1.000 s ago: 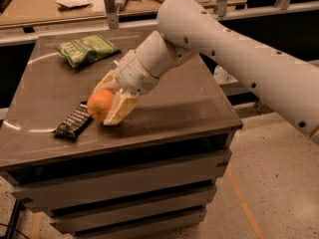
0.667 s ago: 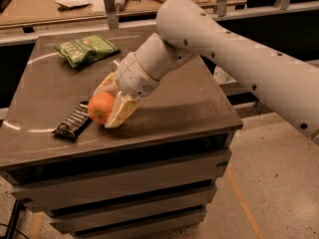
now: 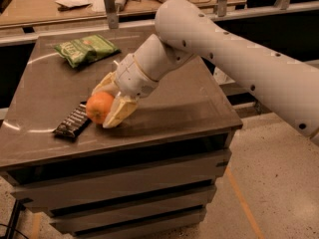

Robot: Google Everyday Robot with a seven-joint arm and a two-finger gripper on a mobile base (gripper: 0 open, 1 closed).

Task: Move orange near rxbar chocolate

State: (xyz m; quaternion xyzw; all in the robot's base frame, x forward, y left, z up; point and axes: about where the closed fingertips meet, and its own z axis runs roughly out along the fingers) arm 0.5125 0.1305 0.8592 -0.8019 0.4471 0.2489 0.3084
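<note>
The tool (image 3: 103,109) is opening around the orange (image 3: 97,105) near the front edge of the desk (image 3: 189,98). The orange sits just beside the rxbar chocolate (image 3: 72,121).

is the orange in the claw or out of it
Being let go: the claw's fingers are opening around the orange, beside the rxbar chocolate on the table.

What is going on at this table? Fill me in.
The robot's gripper is opening its two fingers around the orange, low over the front left part of the table. The orange is right beside the rxbar chocolate, at the bar's right end; whether they touch cannot be told. A green snack bag lies farther back on the table, away from the gripper.
</note>
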